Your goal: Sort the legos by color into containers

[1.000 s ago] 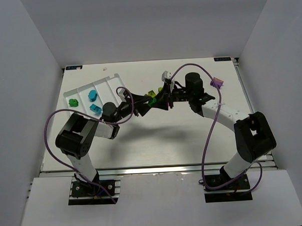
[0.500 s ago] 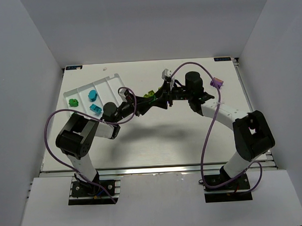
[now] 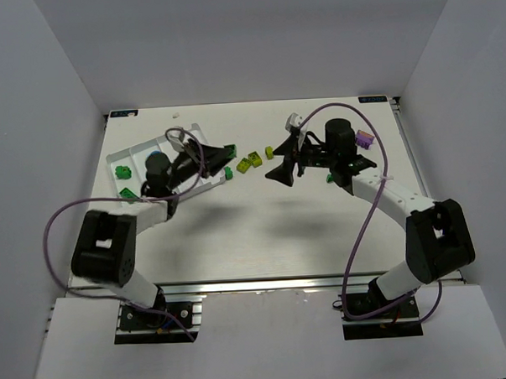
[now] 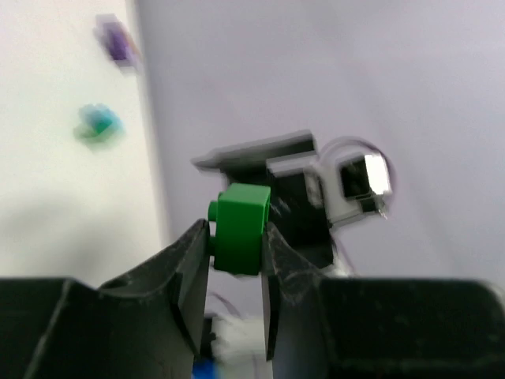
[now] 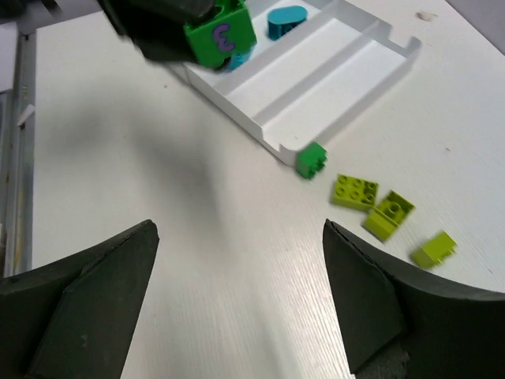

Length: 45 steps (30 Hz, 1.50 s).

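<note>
Pinching a dark green brick (image 4: pixel 241 229) tight, the left gripper (image 3: pixel 229 149) hangs above the edge of the white tray (image 5: pixel 339 75). The brick's studs face down. One face has a purple squiggle, unreadable. The right gripper (image 5: pixel 238 233) is spread wide and empty over the table (image 5: pixel 158 181). A loose green brick (image 5: pixel 312 160) sits just beside the tray corner, with three yellow-green bricks (image 5: pixel 354 190) near it. A cyan piece (image 5: pixel 286 20) lies in one compartment.
</note>
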Each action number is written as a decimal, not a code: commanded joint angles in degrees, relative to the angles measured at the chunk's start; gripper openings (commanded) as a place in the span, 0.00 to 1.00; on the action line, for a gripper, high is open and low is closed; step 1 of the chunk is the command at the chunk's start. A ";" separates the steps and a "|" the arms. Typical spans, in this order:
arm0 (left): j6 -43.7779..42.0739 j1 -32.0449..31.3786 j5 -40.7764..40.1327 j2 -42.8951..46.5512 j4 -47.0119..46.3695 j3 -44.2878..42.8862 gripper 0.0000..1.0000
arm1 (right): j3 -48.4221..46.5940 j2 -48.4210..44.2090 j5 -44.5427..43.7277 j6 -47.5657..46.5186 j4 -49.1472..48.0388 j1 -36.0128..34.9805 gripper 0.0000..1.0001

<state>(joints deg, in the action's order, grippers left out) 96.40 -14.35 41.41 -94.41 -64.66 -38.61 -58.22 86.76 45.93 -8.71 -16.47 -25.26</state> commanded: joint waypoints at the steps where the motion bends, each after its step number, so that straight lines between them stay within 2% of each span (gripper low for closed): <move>1: -39.10 3.62 -2.35 12.82 52.51 -11.77 0.00 | 0.47 -3.00 0.12 -3.94 6.18 3.19 0.89; 2: -45.80 4.41 -12.22 13.28 64.54 -15.75 0.00 | 0.65 -3.87 0.91 -4.73 7.06 3.54 0.84; 3: -50.73 4.94 -16.93 13.11 74.93 -19.01 0.00 | 0.82 -4.23 1.70 -6.83 8.98 4.07 0.77; 4: -55.74 5.47 -21.32 12.85 87.74 -23.14 0.00 | 0.91 -4.58 2.84 -7.63 10.04 4.60 0.55; 6: -58.16 8.19 -31.16 13.46 95.57 -24.67 0.00 | 0.65 -5.11 3.28 -8.86 12.41 4.86 0.23; 7: -59.39 9.41 -33.65 14.33 98.82 -24.58 0.00 | 0.56 -5.20 2.50 -9.48 14.43 4.87 0.00; 10: -61.76 14.69 -42.36 16.63 104.46 -25.11 0.00 | 0.30 -5.72 1.18 -10.36 16.38 4.78 0.00; 11: -62.29 19.14 -43.68 16.71 105.17 -25.20 0.00 | 0.47 -5.90 0.74 -10.45 16.38 4.86 0.00; 14: -64.40 26.09 -44.93 15.49 105.80 -24.59 0.00 | 1.26 -6.34 -0.32 -10.54 16.38 5.04 0.00; 18: -67.04 29.55 -46.33 9.97 104.22 -26.42 0.00 | 1.18 -6.69 -0.84 -10.89 18.31 5.22 0.00; 19: -67.91 29.64 -47.90 8.82 104.04 -26.95 0.00 | 1.09 -6.95 -1.45 -11.15 18.49 5.30 0.02; 20: -68.36 29.90 -48.43 7.59 103.86 -27.57 0.00 | 1.00 -6.87 -1.89 -11.50 18.75 5.39 0.08; 21: -68.88 30.08 -48.79 6.44 103.60 -28.62 0.00 | 0.91 -6.96 -2.33 -11.68 19.19 5.39 0.17; 22: -69.67 30.26 -49.05 4.08 103.08 -29.15 0.00 | 0.82 -7.13 -3.38 -11.85 19.45 5.48 0.33; 24: -70.73 30.43 -48.97 1.96 101.76 -30.12 0.00 | 0.91 -7.39 -4.27 -12.56 19.98 5.66 0.48; 27: -71.35 30.61 -49.23 -2.08 101.93 -33.27 0.00 | 1.35 -8.36 -5.59 -13.61 20.25 6.09 0.61; 36: -72.14 30.78 -50.02 -8.95 102.54 -41.10 0.00 | 0.56 -9.07 -8.57 -16.86 22.44 7.15 0.77; 37: -72.06 30.78 -49.93 -8.95 102.54 -41.28 0.03 | 0.21 -8.98 -9.71 -17.39 22.79 7.15 0.80; 38: -72.14 30.78 -49.76 -8.77 102.37 -41.02 0.10 | -0.05 -8.89 -10.59 -18.70 23.49 7.15 0.88; 39: -71.88 30.78 -49.76 -7.82 101.67 -40.67 0.35 | -0.40 -8.98 -13.30 -19.15 23.24 7.15 0.89; 41: -71.62 30.78 -49.67 -6.41 100.70 -39.35 0.57 | -0.32 -9.07 -16.91 -18.71 21.40 7.15 0.90; 43: -71.61 30.78 -49.06 -4.65 99.91 -38.03 0.72 | -0.49 -8.54 -20.42 -18.80 21.04 7.41 0.89; 45: -71.88 30.78 -48.70 -3.85 99.99 -37.59 0.77 | -1.72 -7.66 -19.31 -21.34 24.26 7.94 0.89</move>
<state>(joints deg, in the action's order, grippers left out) 24.80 16.08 -7.64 -103.07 36.80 -76.95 -57.25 79.07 30.02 -27.11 6.28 -18.09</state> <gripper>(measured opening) 0.752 0.894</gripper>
